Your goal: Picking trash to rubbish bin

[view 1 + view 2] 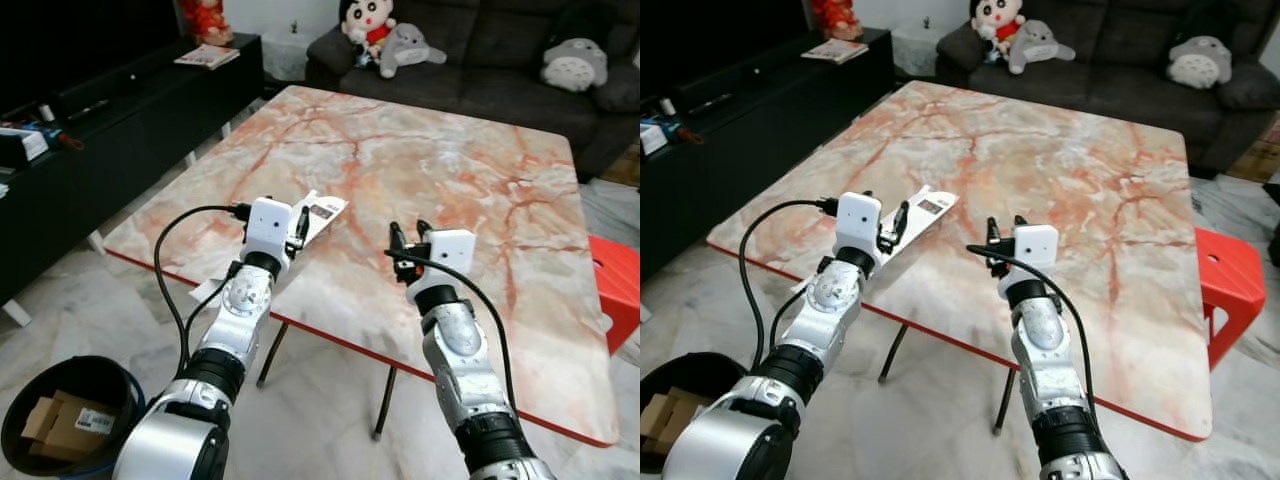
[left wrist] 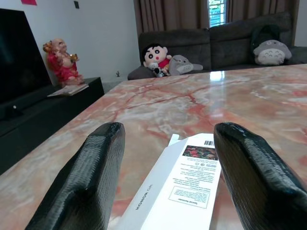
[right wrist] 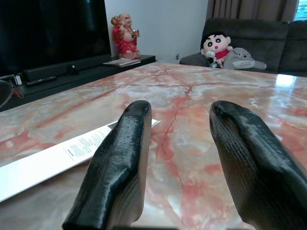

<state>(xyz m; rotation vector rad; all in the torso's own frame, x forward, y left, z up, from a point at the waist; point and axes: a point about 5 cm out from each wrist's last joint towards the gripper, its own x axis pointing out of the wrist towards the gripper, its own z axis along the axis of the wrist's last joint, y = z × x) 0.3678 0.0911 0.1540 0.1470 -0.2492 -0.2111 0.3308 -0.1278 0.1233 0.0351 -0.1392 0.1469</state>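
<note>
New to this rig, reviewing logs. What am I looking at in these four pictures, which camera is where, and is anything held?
It is a humanoid robot with two silver arms. The two wide pictures come from its head, looking down; the two close ones come from its wrists, looking along the black fingers. A flattened white carton lies on the marble table. The left gripper is open, fingers either side of the carton, not yet closed. The right gripper is open and holds nothing. A black bin with cardboard in it stands on the floor, lower left.
</note>
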